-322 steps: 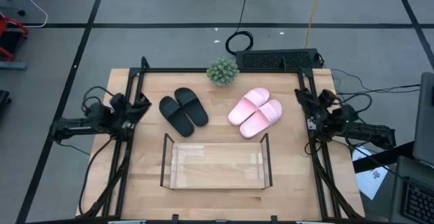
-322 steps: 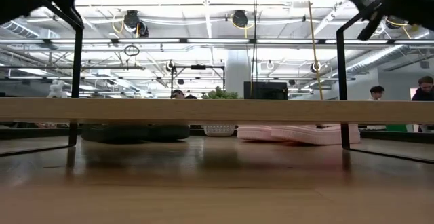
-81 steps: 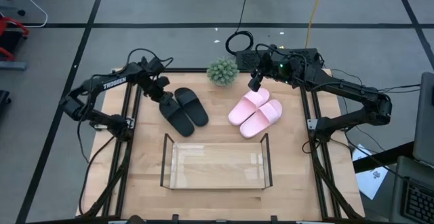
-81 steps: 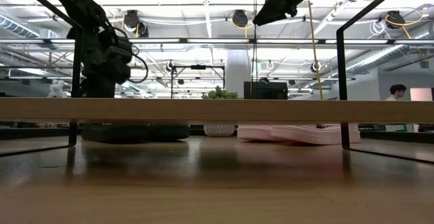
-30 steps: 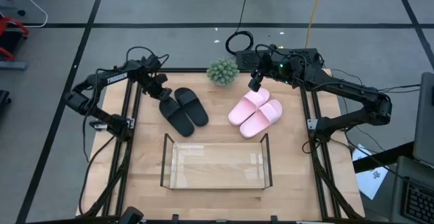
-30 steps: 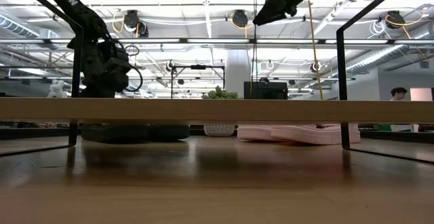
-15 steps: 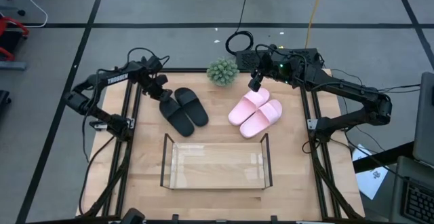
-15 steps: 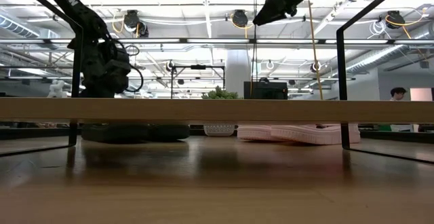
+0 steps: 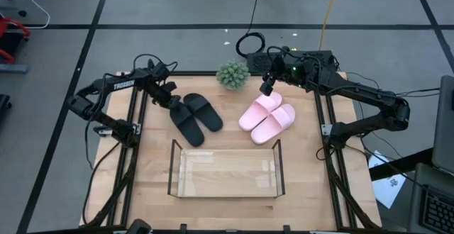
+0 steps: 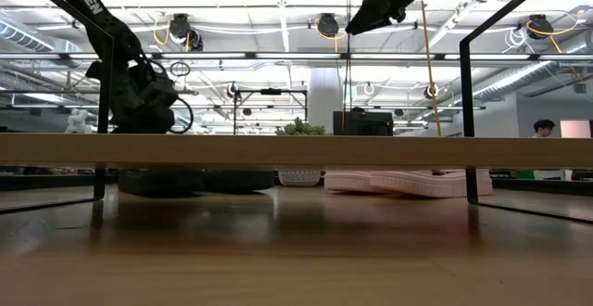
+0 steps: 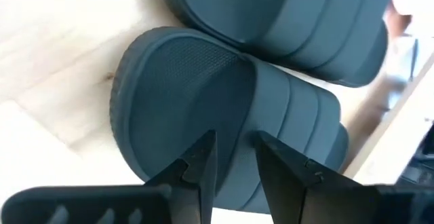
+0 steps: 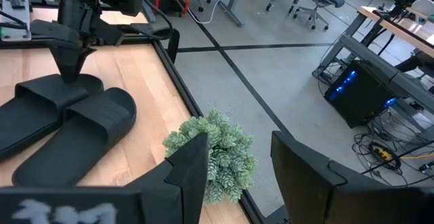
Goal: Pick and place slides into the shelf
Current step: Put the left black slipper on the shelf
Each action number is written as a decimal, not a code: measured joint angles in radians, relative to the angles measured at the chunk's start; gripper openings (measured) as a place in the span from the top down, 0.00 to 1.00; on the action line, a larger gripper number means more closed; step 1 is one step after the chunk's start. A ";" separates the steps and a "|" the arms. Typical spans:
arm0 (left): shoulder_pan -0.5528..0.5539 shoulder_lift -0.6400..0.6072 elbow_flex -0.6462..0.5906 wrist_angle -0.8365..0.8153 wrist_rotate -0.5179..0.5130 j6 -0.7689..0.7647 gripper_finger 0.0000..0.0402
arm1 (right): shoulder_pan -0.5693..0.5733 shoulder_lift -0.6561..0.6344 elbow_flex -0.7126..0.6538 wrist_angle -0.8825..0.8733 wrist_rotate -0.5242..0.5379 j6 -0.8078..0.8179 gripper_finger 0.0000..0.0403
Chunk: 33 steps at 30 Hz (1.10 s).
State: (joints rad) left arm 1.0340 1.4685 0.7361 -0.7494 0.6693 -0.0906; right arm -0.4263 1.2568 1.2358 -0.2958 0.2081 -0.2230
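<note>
High view: the wooden table (image 9: pixel 152 198) carries the shelf (image 9: pixel 225 171), a clear tray with black wire ends, lying empty near the front edge, likely set there so either arm can reach it from its own side. Behind it lie four slides in two pairs: a black pair (image 9: pixel 196 117) toward the left arm's side and a pale pink pair (image 9: pixel 267 117) toward the right arm's side, each pair side by side and touching. One small potted plant (image 9: pixel 233 74) stands at the back edge between the two pairs, clear of the working area. The left gripper (image 9: pixel 172 101) reaches down at the strap end of the outer black slide (image 11: pixel 203 102); in the left wrist view its fingers are close together with only a narrow gap, poised just over the footbed next to the strap, and nothing sits between them, which reads as the approach for a first pick. The right gripper (image 9: pixel 267 87) hangs above the back end of the pink pair, its fingers spread fairly wide and empty, apparently waiting its turn.
</note>
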 joint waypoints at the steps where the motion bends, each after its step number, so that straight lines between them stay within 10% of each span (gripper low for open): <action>1: 0.000 0.000 0.000 0.000 0.005 0.002 0.74 | 0.000 0.000 0.000 0.000 0.000 0.000 0.62; 33: 0.044 0.057 0.000 -0.059 0.072 0.071 0.74 | 0.000 0.000 0.000 0.000 0.000 -0.002 0.62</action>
State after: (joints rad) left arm 1.0782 1.5252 0.7361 -0.8085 0.7412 -0.0196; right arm -0.4263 1.2568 1.2358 -0.2958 0.2077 -0.2249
